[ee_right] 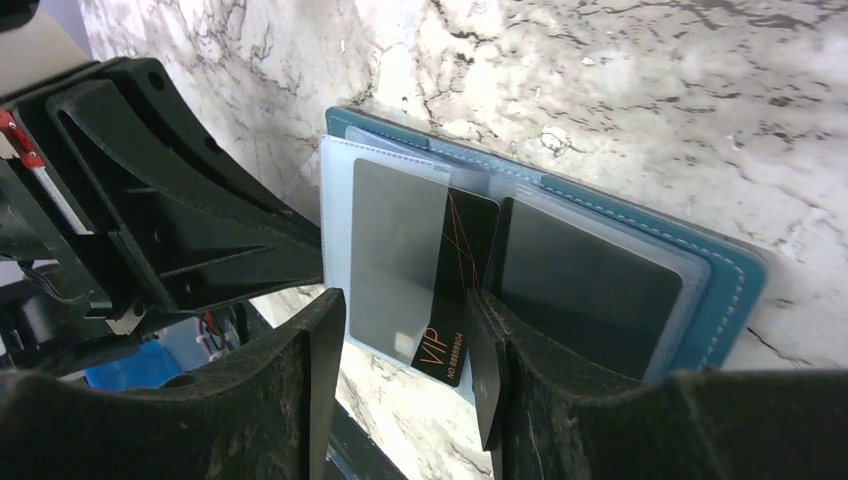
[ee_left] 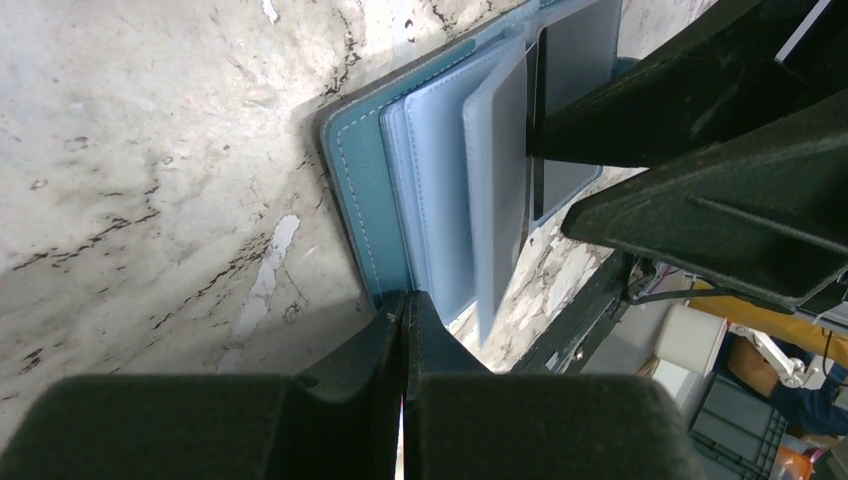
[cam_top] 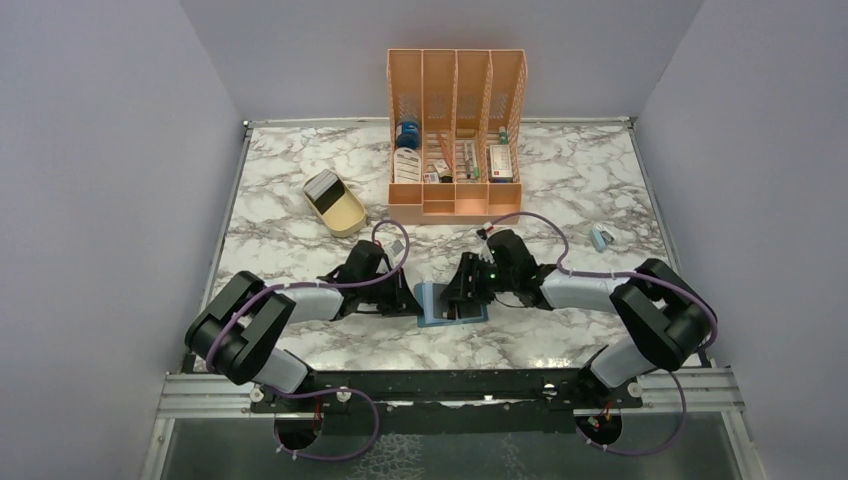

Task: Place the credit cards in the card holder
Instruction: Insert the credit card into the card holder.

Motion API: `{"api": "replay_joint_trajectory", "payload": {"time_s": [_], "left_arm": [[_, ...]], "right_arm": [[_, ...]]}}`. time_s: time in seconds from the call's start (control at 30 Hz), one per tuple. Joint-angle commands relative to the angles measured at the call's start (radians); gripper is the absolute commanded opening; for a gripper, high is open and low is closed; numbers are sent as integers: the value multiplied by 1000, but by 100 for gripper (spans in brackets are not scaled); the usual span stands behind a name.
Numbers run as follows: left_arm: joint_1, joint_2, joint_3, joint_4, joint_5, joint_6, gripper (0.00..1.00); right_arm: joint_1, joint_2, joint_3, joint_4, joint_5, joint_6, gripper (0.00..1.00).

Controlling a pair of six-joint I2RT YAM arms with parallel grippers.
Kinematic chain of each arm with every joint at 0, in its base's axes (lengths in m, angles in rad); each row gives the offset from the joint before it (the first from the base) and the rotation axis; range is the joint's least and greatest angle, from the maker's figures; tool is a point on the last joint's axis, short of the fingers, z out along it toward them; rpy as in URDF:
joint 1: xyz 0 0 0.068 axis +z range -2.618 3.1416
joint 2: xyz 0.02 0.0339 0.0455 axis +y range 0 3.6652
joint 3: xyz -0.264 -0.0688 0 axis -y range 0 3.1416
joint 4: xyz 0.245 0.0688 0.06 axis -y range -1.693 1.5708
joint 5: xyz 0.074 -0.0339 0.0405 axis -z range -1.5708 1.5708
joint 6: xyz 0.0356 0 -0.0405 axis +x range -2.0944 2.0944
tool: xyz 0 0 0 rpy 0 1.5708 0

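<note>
The teal-blue card holder [cam_top: 436, 304] lies open on the marble between both grippers. Its clear sleeves show a grey credit card [ee_right: 392, 255] and a dark one [ee_right: 585, 285]. A black card marked VIP [ee_right: 457, 290] sticks up tilted from the fold, partly inside a sleeve. My right gripper [ee_right: 405, 312] is open around it, with a wide gap on the left side and the card close to the right finger [ee_right: 520, 380]. My left gripper [ee_left: 404, 312] is shut, its tips at the holder's [ee_left: 365, 180] near edge; whether it pinches the cover is unclear.
An orange slotted organiser [cam_top: 457, 130] with small items stands at the back centre. A beige tray [cam_top: 340, 210] lies left of it. A small blue object [cam_top: 601, 238] sits at the right. Both arms [cam_top: 300, 300] [cam_top: 590, 290] crowd the near middle.
</note>
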Motion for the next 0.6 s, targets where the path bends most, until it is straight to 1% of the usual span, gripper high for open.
{"api": "replay_joint_trajectory", "payload": {"time_s": [0.0, 0.23, 0.57], "left_arm": [[-5, 24, 32, -38, -59, 36, 4], [-4, 37, 66, -62, -66, 51, 4], [-4, -1, 109, -124, -90, 61, 5]], "right_arm": [[14, 43, -31, 82, -69, -42, 48], [17, 50, -56, 166, -117, -2, 47], [17, 78, -68, 217, -149, 21, 44]]}}
